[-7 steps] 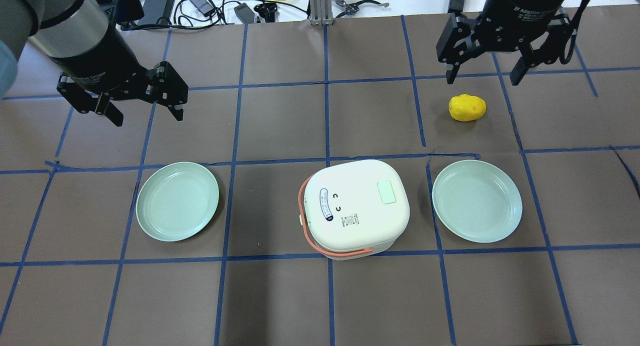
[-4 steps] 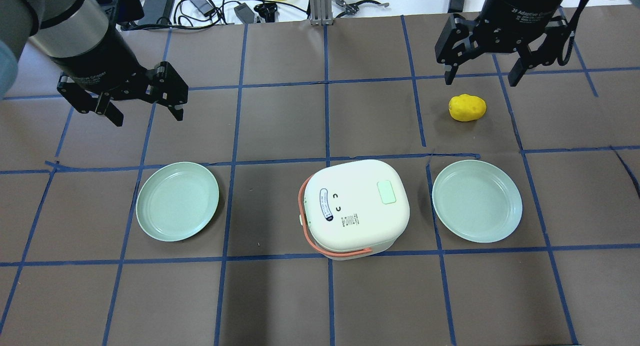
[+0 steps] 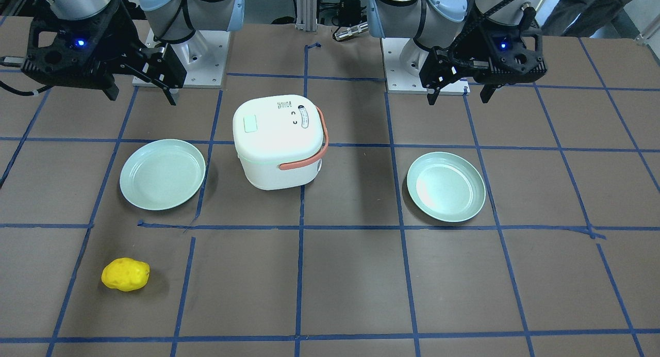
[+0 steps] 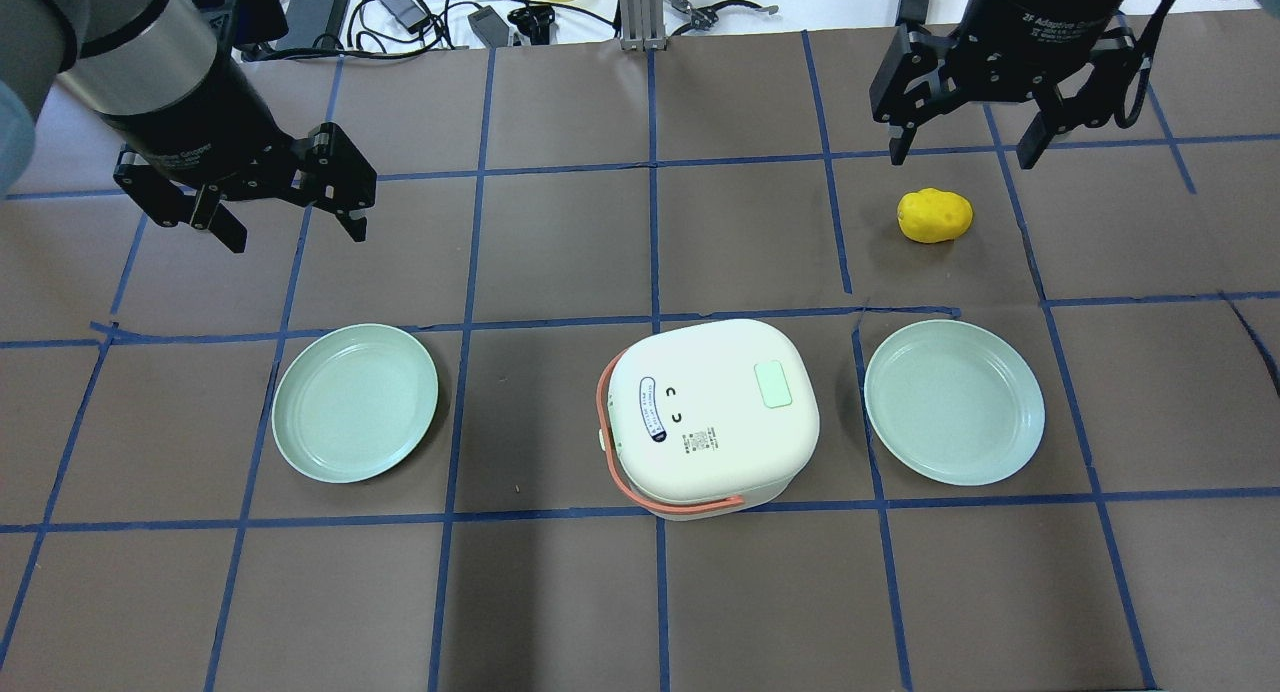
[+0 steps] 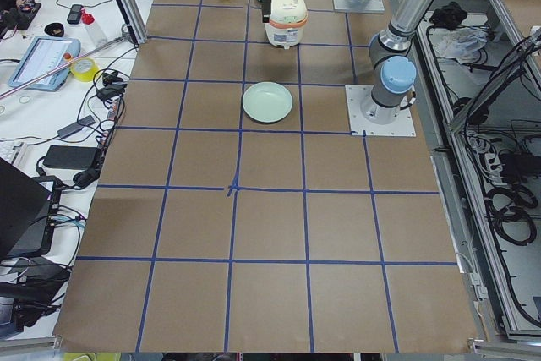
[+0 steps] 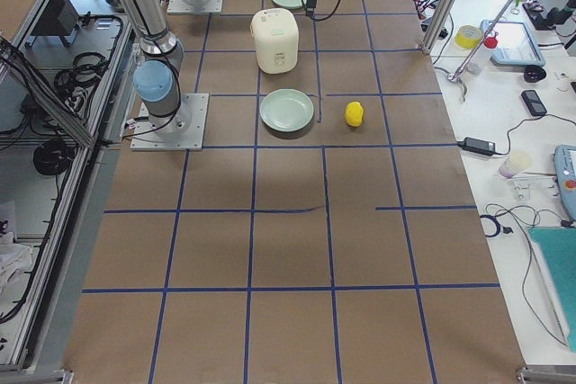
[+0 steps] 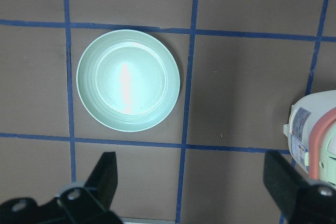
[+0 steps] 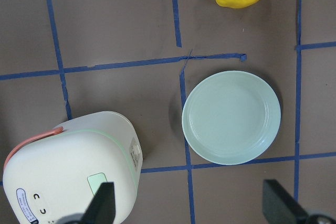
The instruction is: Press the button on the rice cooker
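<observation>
The white rice cooker (image 4: pixel 710 417) with an orange handle stands at the table's middle, lid closed. A pale green button (image 4: pixel 774 384) sits on its lid and also shows in the front view (image 3: pixel 251 124) and the right wrist view (image 8: pixel 97 183). My left gripper (image 4: pixel 297 234) is open and empty, held high, far back-left of the cooker. My right gripper (image 4: pixel 962 157) is open and empty, held high at the back right, beyond the cooker. The cooker's edge (image 7: pixel 315 140) shows at the right of the left wrist view.
Two pale green plates lie beside the cooker, one to its left (image 4: pixel 355 402) and one to its right (image 4: pixel 953 402). A yellow potato-like object (image 4: pixel 934 215) lies just in front of the right gripper. Cables and adapters (image 4: pixel 420 12) lie along the far edge.
My right gripper has not moved. The left gripper and the cooker have not moved.
</observation>
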Tool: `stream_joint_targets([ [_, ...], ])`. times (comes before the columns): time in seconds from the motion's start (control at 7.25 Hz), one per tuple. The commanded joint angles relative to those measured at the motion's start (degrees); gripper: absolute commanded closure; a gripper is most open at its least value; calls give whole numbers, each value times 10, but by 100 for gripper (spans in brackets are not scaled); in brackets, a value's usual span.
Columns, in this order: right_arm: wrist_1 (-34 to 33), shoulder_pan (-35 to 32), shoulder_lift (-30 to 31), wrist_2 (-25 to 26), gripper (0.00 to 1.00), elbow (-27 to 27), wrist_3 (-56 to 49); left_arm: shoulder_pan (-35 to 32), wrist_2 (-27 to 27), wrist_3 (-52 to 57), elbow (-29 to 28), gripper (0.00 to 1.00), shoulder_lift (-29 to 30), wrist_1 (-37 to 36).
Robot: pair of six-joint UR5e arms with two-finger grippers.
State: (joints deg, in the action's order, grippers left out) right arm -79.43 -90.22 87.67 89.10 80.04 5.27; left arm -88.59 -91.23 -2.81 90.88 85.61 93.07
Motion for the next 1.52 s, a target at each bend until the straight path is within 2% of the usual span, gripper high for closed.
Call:
stream_joint_targets([
  [0.0, 3, 2, -2, 5, 0, 9, 1, 0, 0, 0, 0, 0, 0, 0],
  [0.55, 0, 2, -2, -1, 0, 9, -2, 0, 0, 0, 0, 0, 0, 0],
  [0.69, 1, 0, -2, -2, 5, 9, 0, 0, 0, 0, 0, 0, 0, 0],
  [0.83, 2, -3, -2, -4, 36, 11, 0, 0, 0, 0, 0, 0, 0, 0],
  [0.97, 3, -4, -1, -7, 55, 20, 0, 0, 0, 0, 0, 0, 0, 0],
  [1.1, 1, -5, 0, -31, 62, 27, 2, 0, 0, 0, 0, 0, 0, 0],
  [1.38, 4, -20, 1, -60, 64, 53, -1, 0, 0, 0, 0, 0, 0, 0],
])
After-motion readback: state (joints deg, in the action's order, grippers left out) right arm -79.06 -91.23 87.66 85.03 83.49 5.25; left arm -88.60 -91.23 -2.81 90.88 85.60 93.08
